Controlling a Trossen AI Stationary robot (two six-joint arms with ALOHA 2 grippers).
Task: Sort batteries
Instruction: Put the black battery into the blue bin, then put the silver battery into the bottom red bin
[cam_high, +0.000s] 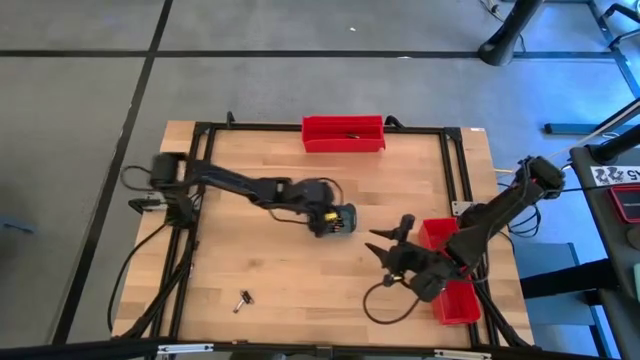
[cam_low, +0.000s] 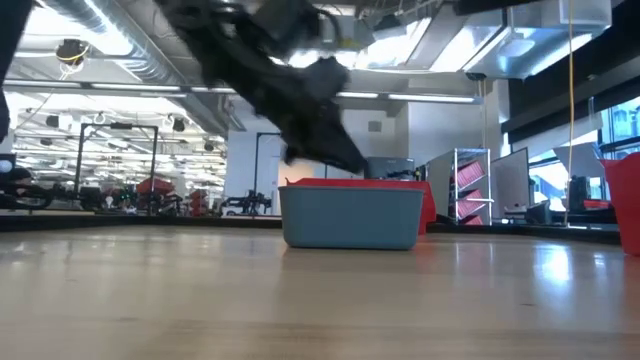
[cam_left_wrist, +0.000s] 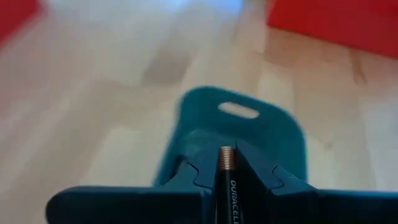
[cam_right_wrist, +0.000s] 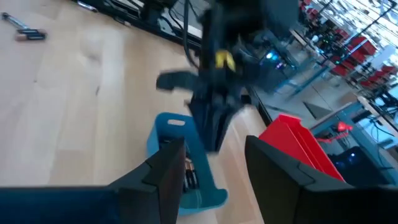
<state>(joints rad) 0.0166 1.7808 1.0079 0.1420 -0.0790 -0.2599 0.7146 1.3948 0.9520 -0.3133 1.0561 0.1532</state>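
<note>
Left gripper (cam_left_wrist: 225, 186) holds one battery above the small grey-blue rounded tray (cam_left_wrist: 273, 134).
Its fingers pinch a dark, copper-tipped cylindrical battery (cam_left_wrist: 225, 177) mid-worktop (cam_high: 290, 270); right gripper (cam_right_wrist: 214, 165) waits nearby, fingers spread; two loose batteries (cam_high: 242, 299) lie on the wood.

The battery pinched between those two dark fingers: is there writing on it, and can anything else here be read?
"DURACEL": on the battery held in the left gripper; the picture's edge cuts off the rest.
White sign at the right edge of the high view: dark marks, too small to read.
Nothing else bears readable text.
</note>
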